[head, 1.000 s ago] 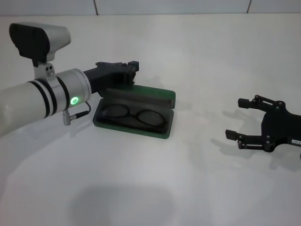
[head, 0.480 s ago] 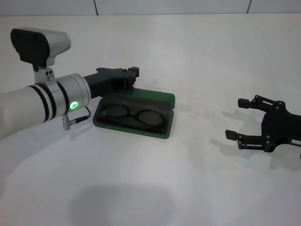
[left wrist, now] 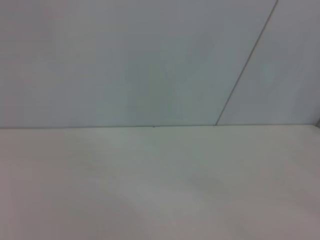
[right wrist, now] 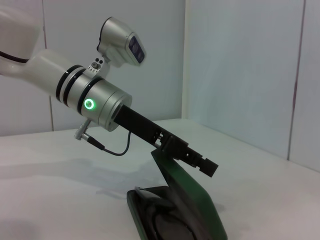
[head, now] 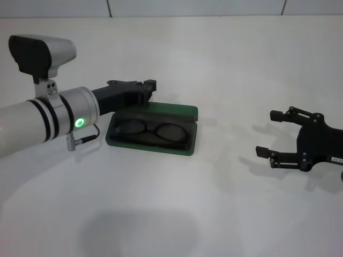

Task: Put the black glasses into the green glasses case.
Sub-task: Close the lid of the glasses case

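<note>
The green glasses case (head: 153, 147) lies open left of the table's centre, its lid (head: 161, 112) raised at the far side. The black glasses (head: 152, 129) lie folded inside on the lining. My left gripper (head: 147, 87) reaches in from the left, shut, with its tip at the lid's upper edge. In the right wrist view the left gripper (right wrist: 202, 164) rests over the top of the half-raised lid (right wrist: 192, 200), and the glasses (right wrist: 161, 220) show as dark shapes in the base. Far to the right, my right gripper (head: 268, 133) hovers open and holds nothing.
White tabletop (head: 177, 214) all around, with a white panelled wall (head: 187, 6) behind. The left wrist view shows only bare table (left wrist: 160, 190) and wall.
The left gripper's tip has dropped slightly and the lid has tipped a little further over the base. The right arm has not moved.
</note>
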Robot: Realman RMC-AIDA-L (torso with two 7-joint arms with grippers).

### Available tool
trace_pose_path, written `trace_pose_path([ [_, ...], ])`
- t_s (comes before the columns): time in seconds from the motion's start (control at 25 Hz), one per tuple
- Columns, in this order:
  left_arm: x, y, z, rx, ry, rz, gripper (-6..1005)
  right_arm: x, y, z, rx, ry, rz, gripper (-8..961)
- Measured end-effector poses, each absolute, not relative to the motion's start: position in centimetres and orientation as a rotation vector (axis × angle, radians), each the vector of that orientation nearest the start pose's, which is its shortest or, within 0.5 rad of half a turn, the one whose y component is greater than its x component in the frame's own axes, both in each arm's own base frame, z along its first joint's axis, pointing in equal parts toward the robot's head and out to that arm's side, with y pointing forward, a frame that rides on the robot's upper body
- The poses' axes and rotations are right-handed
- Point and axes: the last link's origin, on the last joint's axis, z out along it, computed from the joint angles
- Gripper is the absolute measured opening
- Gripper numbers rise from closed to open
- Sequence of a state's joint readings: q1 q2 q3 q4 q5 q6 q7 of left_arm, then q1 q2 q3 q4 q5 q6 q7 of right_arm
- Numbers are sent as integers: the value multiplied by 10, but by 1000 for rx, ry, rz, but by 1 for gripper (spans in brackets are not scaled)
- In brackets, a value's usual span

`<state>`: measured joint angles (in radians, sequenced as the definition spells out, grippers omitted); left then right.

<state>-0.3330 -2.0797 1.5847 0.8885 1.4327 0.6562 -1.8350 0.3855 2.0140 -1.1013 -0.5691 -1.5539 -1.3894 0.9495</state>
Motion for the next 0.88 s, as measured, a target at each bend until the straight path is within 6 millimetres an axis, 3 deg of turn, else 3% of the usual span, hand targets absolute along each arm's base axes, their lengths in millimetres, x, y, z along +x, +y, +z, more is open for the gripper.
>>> trace_pose_path([
  [0.88,-260,346,-65,-2294,-1040,-515,4,278,317,-15,-2650,184,658,886],
])
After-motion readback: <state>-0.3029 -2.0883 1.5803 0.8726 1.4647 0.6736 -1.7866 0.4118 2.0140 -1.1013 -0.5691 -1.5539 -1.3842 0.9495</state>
